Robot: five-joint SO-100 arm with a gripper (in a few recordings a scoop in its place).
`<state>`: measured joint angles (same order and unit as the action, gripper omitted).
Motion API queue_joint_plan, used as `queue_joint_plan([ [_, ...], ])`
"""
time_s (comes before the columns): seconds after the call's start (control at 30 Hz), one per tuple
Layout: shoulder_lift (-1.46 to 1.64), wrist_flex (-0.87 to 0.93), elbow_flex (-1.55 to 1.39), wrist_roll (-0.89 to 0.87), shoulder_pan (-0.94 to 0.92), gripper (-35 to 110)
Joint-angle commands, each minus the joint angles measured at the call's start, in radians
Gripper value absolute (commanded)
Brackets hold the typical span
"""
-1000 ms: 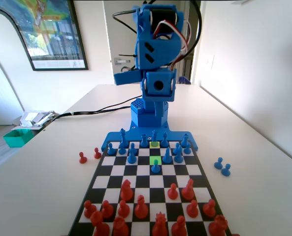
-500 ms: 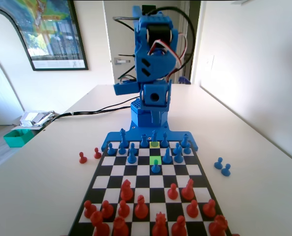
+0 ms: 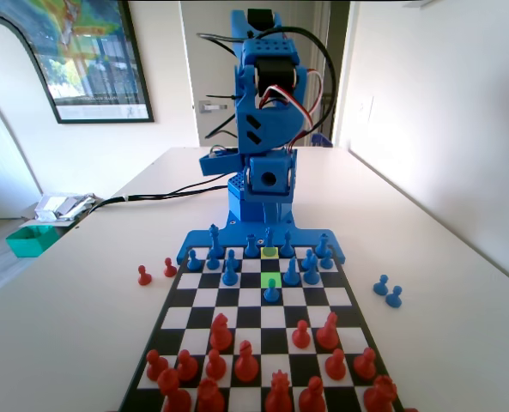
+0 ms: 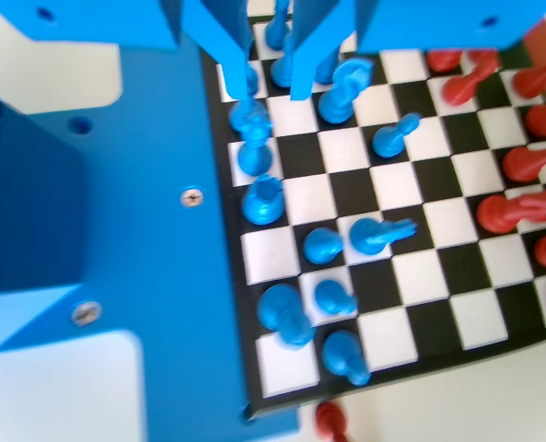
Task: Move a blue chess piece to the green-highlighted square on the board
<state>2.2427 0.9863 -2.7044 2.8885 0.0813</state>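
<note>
The board (image 3: 348, 296) lies in front of the blue arm (image 3: 269, 129), which is folded up high over its base. The green-highlighted square (image 3: 264, 280) sits in the third row from the arm, and a paler yellow-green square (image 3: 270, 252) lies in the back row. A lone blue chess piece (image 3: 272, 293) stands at the green square's near edge. I cannot tell whether its base rests on the green. In the wrist view my gripper (image 4: 273, 92) hangs open above the blue back rows, with nothing between its jaws. The lone piece (image 4: 397, 136) stands to its right.
Red pieces (image 3: 245, 365) crowd the near rows. Two red pieces (image 3: 144, 275) stand off the board on the left, and two blue pawns (image 3: 387, 290) on the right. A green box (image 3: 33, 240) and a black cable (image 3: 168, 190) lie at the table's left.
The arm's wrist has sunk lower and drawn back toward its base. No piece on the board has moved.
</note>
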Motion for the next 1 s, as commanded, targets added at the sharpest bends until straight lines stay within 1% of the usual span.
queue_joint_plan([
  [0.0, 0.005, -0.012, -0.012, 0.012, 0.017, 9],
  [0.3, -0.038, -0.092, -0.051, 0.015, 0.011, 9],
  [0.97, -0.098, -0.209, -0.1, 0.04, -0.003, 9],
])
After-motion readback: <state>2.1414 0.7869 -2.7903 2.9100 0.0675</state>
